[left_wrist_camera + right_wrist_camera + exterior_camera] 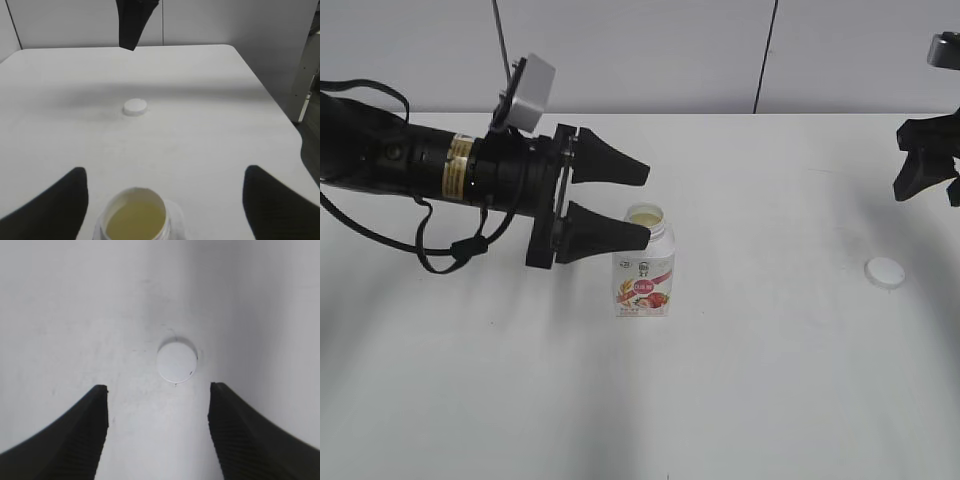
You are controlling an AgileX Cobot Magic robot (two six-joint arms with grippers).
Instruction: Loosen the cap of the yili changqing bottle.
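The yili changqing bottle (644, 275) stands upright mid-table with its strawberry label facing me. Its neck is uncovered and pale yellowish liquid shows inside (136, 218). The white cap (885, 272) lies flat on the table to the right, apart from the bottle; it also shows in the left wrist view (135, 107) and the right wrist view (176, 363). My left gripper (638, 202) is open, its fingers just left of the bottle's neck and above it, holding nothing. My right gripper (157, 410) is open and empty, above the cap; it shows at the exterior view's right edge (926, 170).
The white table (770, 380) carries only the bottle and the cap. A grey wall stands behind its far edge. The table's right edge and a pale upright post (305, 75) show in the left wrist view.
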